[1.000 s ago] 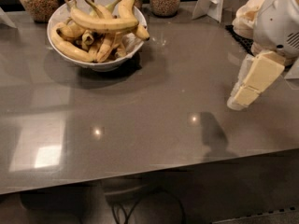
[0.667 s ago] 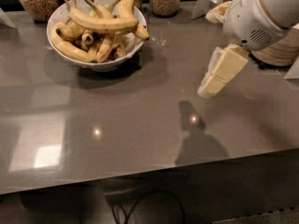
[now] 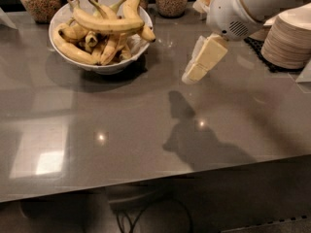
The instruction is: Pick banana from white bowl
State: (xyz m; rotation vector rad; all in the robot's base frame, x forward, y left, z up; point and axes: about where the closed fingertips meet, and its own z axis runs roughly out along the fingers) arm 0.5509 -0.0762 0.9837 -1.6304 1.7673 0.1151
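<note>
Pincer (image 3: pixel 193 74) hangs above counter (image 3: pixel 121 149), well right of white bowl (image 3: pixel 109 68).

The glossy white bowl (image 3: pixel 112 68) sits on a polished grey countertop (image 3: pixel 146 144). To its right hangs the smooth cream gripper (image 3: pixel 193 75).

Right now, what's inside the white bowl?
A pile of bananas, the longest banana lying across the top. The bottom of the white bowl and any lower fruit are covered. The gripper hangs outside it, above the counter.
</note>
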